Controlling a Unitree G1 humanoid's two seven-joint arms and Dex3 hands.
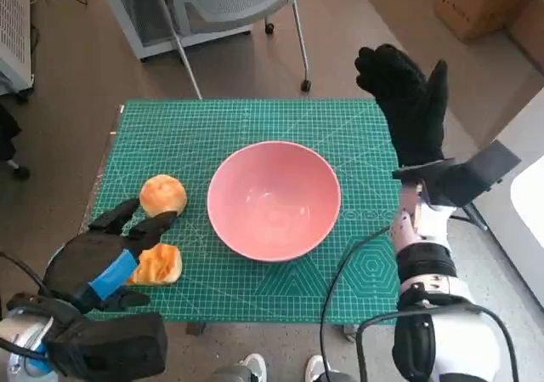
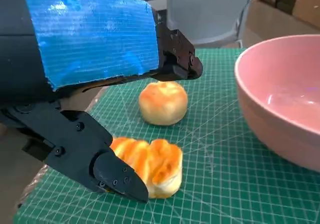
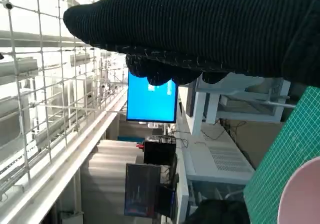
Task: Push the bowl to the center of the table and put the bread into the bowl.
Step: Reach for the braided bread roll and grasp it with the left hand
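The bowl sits mid-tabletop, so bread comes next. My left hand, fingers apart, straddles the nearer bread by the left edge (still above it, not touching yet). My right hand hangs empty, fingers spread, clear past the far-right corner.

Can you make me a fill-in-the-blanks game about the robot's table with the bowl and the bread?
1. The bowl in the middle of the green mat is coloured ____.
2. The number of bread pieces lying on the mat is ____.
3. The hand nearest the bread roll and the other bread piece is the robot's ____ hand.
4. Inside the bowl there is ____.

Missing words: pink; two; left; nothing
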